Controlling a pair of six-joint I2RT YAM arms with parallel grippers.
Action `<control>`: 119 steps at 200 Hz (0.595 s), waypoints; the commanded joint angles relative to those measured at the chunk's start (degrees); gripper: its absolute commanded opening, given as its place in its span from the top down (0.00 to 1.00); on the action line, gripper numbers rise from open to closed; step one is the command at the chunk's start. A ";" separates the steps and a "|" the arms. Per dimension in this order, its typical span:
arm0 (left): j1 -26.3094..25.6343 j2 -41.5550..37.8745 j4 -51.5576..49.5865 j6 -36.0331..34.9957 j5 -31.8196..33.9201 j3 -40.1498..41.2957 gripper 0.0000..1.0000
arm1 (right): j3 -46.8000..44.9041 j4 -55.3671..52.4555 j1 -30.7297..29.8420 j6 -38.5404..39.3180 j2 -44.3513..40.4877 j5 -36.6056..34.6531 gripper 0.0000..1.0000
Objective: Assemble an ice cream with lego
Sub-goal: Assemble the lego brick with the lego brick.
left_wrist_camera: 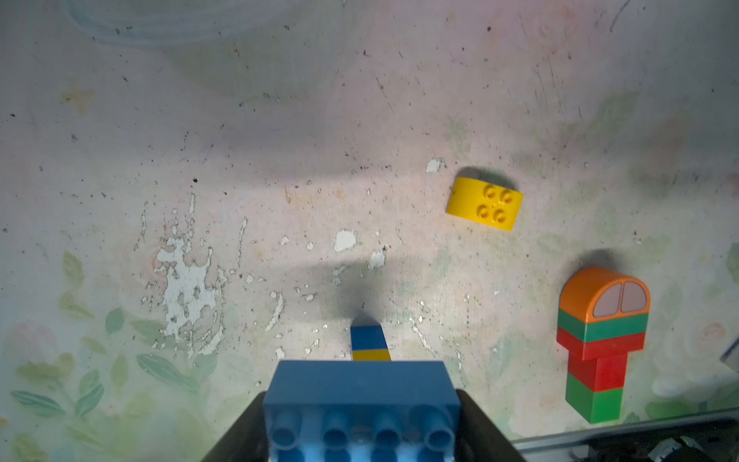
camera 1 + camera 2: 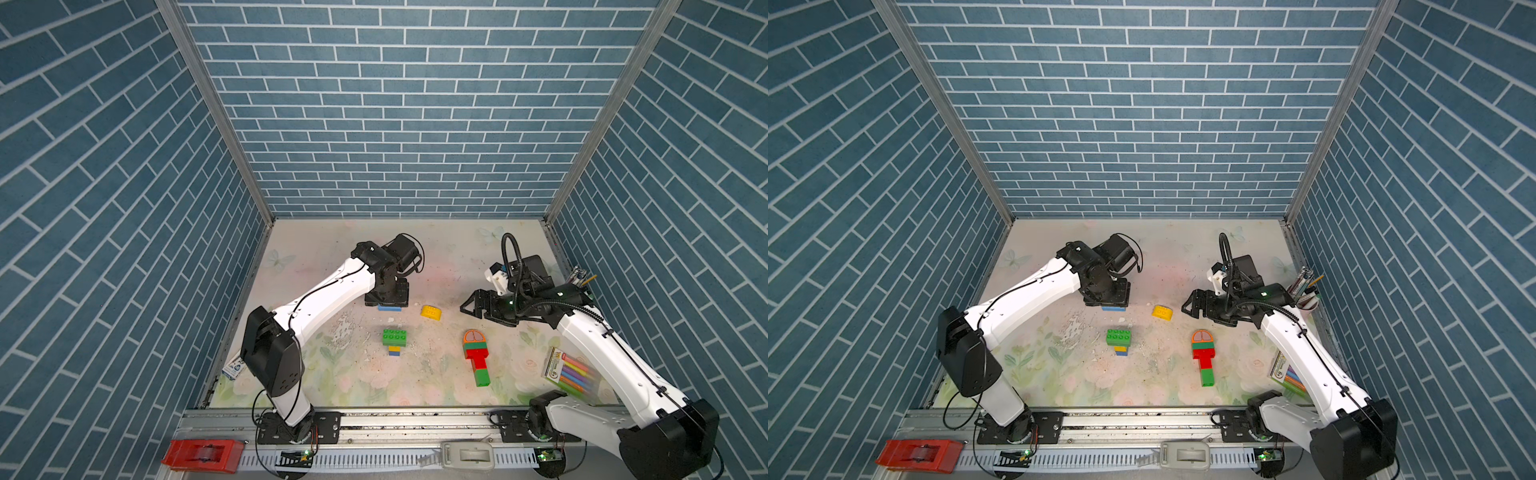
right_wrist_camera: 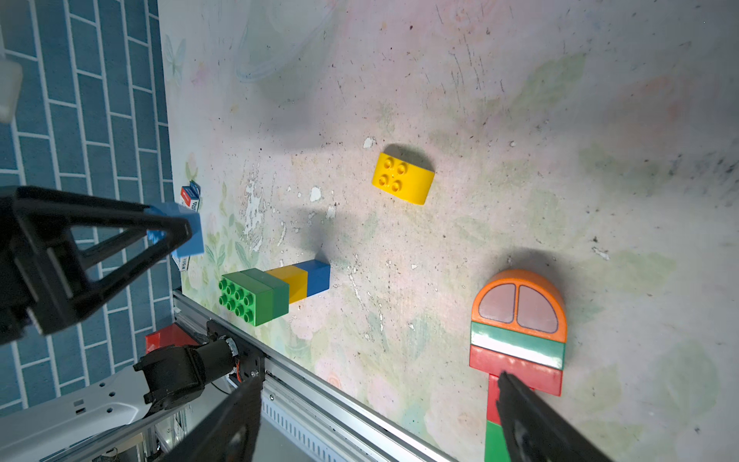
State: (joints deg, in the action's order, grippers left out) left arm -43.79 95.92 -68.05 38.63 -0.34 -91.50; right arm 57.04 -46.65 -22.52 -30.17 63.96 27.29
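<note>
The left fingers (image 1: 248,436) are partly closed on a blue brick (image 1: 360,400), one finger at each short end. They hold it clear of the worktop (image 2: 332,386) (the wrist view shows the brick's studded side). Below and just ahead of these fingers stands a stack (image 2: 395,344): a small blue brick at the bottom, a yellow one on it, then wider green bricks with bare studs on top. That looks like a cone already begun, with three colours joined. The held brick is most likely its next layer. It is not yet pressed on, and I cannot tell whether it sits squarely over the green studs.

Between the two sets of fingers, near both but touching neither, a yellow round-topped piece (image 2: 431,311) sits loose on the worktop, joined to nothing. It would serve as the scoop, so it is probably the last part to go on.

Near the right fingers (image 3: 528,420), lower than them, a built piece (image 2: 476,361) lies flat on the worktop: orange dome, then green, red, red and green, all joined. The right fingers are spread wide and hold nothing, hanging above the worktop. The built piece looks finished, which leaves only the stack, with two pieces left to add.
</note>
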 commanded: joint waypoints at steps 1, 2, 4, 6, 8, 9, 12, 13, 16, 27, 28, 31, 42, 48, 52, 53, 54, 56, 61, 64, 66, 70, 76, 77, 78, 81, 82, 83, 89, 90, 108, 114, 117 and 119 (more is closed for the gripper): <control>-2.80 -2.26 -5.47 1.59 -0.76 1.40 0.58 | -0.83 1.49 0.16 -1.44 -1.49 1.58 0.07; -2.93 -2.33 -5.53 1.65 -0.82 1.45 0.59 | -0.81 1.49 0.18 -1.46 -1.48 1.60 0.07; -3.20 -2.45 -5.69 1.72 -0.88 1.53 0.59 | -0.86 1.52 0.17 -1.46 -1.54 1.67 0.07; -3.49 -2.55 -5.80 1.78 -0.89 1.58 0.58 | -0.87 1.56 0.19 -1.47 -1.60 1.70 0.08; -3.71 -2.64 -5.98 1.95 -0.96 1.65 0.59 | -1.00 1.59 0.20 -1.51 -1.62 1.76 0.08; -3.82 -2.65 -6.05 1.96 -1.06 1.71 0.59 | -1.03 1.62 0.20 -1.49 -1.59 1.78 0.08; -4.13 -2.74 -6.18 2.15 -1.11 1.75 0.59 | -1.02 1.65 0.20 -1.47 -1.63 1.88 0.08; -4.25 -2.75 -6.20 2.19 -1.18 1.76 0.59 | -1.04 1.65 0.20 -1.51 -1.64 1.88 0.08; -4.57 -2.92 -6.39 2.35 -1.17 1.89 0.59 | -0.99 1.70 0.20 -1.55 -1.66 1.97 0.08; -5.60 -3.27 -6.70 2.96 -1.37 2.42 0.59 | -1.08 1.66 0.16 -1.64 -1.81 2.15 0.08; -5.69 -3.32 -6.72 3.04 -1.39 2.49 0.59 | -1.11 1.66 0.13 -1.69 -1.82 2.15 0.08; -5.89 -3.42 -6.74 3.23 -1.47 2.75 0.59 | -1.14 1.69 0.07 -1.73 -1.89 2.15 0.08; -6.67 -3.80 -6.70 4.01 -1.54 3.53 0.59 | -1.27 1.74 0.11 -1.81 -2.00 2.24 0.08; -7.08 -4.02 -6.63 4.41 -1.52 3.89 0.59 | -1.31 1.70 0.11 -1.82 -2.09 2.24 0.08; -7.33 -4.19 -6.49 4.62 -1.52 4.28 0.59 | -1.32 1.67 0.10 -1.82 -2.20 2.24 0.08; -7.44 -4.22 -6.48 4.75 -1.52 4.34 0.59 | -1.36 1.66 0.11 -1.82 -2.23 2.24 0.08; -7.49 -4.23 -6.44 4.81 -1.51 4.46 0.59 | -1.38 1.66 0.06 -1.82 -2.21 2.29 0.08; -7.63 -4.33 -6.36 4.92 -1.51 4.62 0.59 | -1.44 1.79 0.10 -1.82 -2.25 2.28 0.08; -7.86 -4.39 -6.15 5.03 -1.36 5.03 0.59 | -1.52 1.75 0.11 -1.83 -2.31 2.25 0.08; -8.01 -4.41 -6.05 5.23 -1.33 5.27 0.59 | -1.57 1.79 0.11 -1.94 -2.28 2.28 0.08; -8.05 -4.36 -5.98 5.29 -1.33 5.35 0.59 | -1.62 1.82 0.11 -1.92 -2.34 2.25 0.08; -8.21 -4.34 -5.83 5.44 -1.21 5.59 0.59 | -1.74 1.92 0.11 -1.95 -2.36 2.32 0.08; -8.45 -4.25 -5.54 5.72 -1.07 5.84 0.59 | -1.88 2.08 0.11 -1.99 -2.28 2.33 0.08; -8.48 -4.25 -5.48 5.74 -1.03 5.96 0.59 | -1.86 2.09 0.07 -1.99 -2.27 2.33 0.08; -8.49 -4.25 -5.45 5.79 -1.00 5.97 0.59 | -1.85 2.13 0.09 -1.99 -2.27 2.33 0.08; -8.57 -4.18 -5.27 5.90 -0.98 6.11 0.59 | -1.97 2.18 0.11 -1.99 -2.27 2.40 0.08; -8.62 -4.17 -5.17 5.96 -0.94 6.13 0.59 | -1.95 2.18 0.11 -1.99 -2.27 2.41 0.08; -8.65 -4.17 -5.12 5.99 -0.91 6.15 0.59 | -1.98 2.22 0.11 -2.04 -2.31 2.41 0.08; -8.76 -4.14 -4.71 6.22 -0.87 6.35 0.59 | -2.03 2.34 0.11 -2.08 -2.25 2.42 0.08; -8.76 -4.11 -4.67 6.25 -0.84 6.34 0.59 | -2.07 2.35 0.11 -2.08 -2.26 2.42 0.08; -8.91 -3.56 -4.13 6.66 -0.48 6.11 0.59 | -1.98 2.36 0.11 -2.13 -2.18 2.31 0.08; -8.94 -3.35 -4.06 6.78 -0.29 6.03 0.59 | -1.96 2.37 0.11 -2.09 -2.22 2.33 0.08; -8.93 -3.28 -3.98 6.77 -0.28 5.99 0.59 | -1.93 2.36 0.10 -2.08 -2.26 2.33 0.08; -8.90 -3.15 -3.94 6.75 -0.23 6.01 0.59 | -1.95 2.36 0.09 -2.08 -2.26 2.33 0.08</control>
State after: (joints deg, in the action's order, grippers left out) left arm -52.34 92.58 -72.25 44.16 -1.69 -85.47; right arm 55.44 -44.66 -22.50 -31.24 62.41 28.51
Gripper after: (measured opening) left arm 0.676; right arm 0.921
